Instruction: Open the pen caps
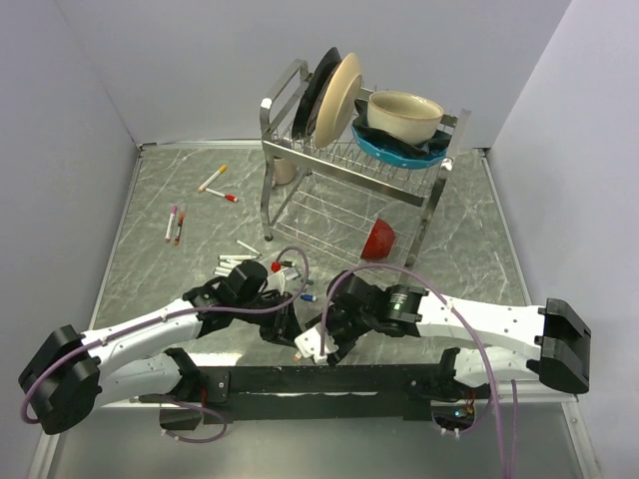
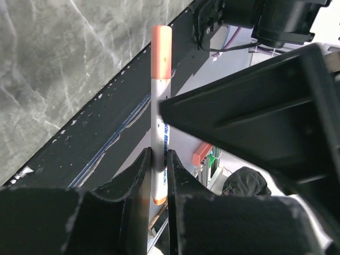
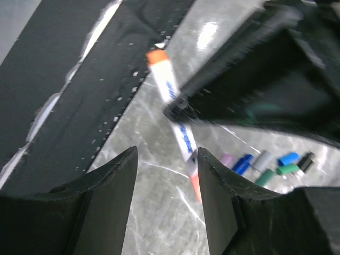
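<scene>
My L gripper (image 2: 158, 171) clamps a white pen (image 2: 159, 133), orange cap (image 2: 161, 50) on; R gripper (image 3: 166, 159) gapes over grey marbled tabletop (image 1: 150, 195), dish rack (image 1: 349, 170) at back, pale walls (image 1: 80, 80).

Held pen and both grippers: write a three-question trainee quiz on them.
1. True or false: the left gripper is shut on the white pen.
2. Fill in: the cap on that pen's far end is coloured ___.
3. The right gripper is: A) open; B) shut on the cap; C) shut on nothing.
Key: 1 true; 2 orange; 3 A.
</scene>
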Controlling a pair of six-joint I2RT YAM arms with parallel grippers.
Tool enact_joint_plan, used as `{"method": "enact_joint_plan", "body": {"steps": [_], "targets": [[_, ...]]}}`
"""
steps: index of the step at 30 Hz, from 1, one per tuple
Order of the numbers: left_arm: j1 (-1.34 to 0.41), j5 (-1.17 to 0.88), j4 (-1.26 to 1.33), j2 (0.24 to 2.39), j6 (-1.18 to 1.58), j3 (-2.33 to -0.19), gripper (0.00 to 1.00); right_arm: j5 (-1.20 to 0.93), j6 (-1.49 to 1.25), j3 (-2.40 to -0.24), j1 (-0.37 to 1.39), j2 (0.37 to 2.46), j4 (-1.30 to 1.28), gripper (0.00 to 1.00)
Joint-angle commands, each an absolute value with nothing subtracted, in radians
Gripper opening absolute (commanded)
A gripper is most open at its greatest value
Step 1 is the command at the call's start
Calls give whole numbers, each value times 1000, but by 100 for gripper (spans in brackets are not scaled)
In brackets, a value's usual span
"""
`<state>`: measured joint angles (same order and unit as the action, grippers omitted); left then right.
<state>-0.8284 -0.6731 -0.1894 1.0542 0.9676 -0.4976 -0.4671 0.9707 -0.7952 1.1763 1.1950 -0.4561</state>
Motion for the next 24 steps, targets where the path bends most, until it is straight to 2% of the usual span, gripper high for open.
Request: {"method": "enact_joint_plan", "body": {"steps": [1,7,9,12,13,14,15,16,17,18,21,24], "targets": [[-844,-686,-126,1026,988,-522,1,-453,986,-790,1213,1223,-453,56],[-848,-695,-114,980,999,-494,1,-400,947,-790,1238,1246,-416,51],[-848,-696,-106,965,1003,-489,1,-390,928,-796,1238,1253,-407,46],[-848,-671,-123,950,997,-489,1,-373,899,-813,1239,1266,-408,32],[-848,-660,-129,943,994,-491,2,-368,890,-819,1238,1270,-411,22],[-848,-643,-138,927,994,-492,5,-359,878,-834,1241,1278,-411,16],[-848,-574,-149,914,994,-494,10,-351,838,-844,1239,1282,-411,12],[-848,-527,-191,898,996,-509,31,-338,821,-857,1239,1292,-419,7],[-848,-452,-221,852,1003,-520,42,-339,809,-879,1238,1304,-432,6],[-848,-340,-253,826,1005,-531,58,-345,786,-887,1238,1307,-436,4],[-848,-195,-293,682,1037,-537,80,-371,715,-910,1229,1310,-436,0],[-848,-57,-255,533,1087,-465,86,-408,632,-948,1197,1322,-437,0]]}}
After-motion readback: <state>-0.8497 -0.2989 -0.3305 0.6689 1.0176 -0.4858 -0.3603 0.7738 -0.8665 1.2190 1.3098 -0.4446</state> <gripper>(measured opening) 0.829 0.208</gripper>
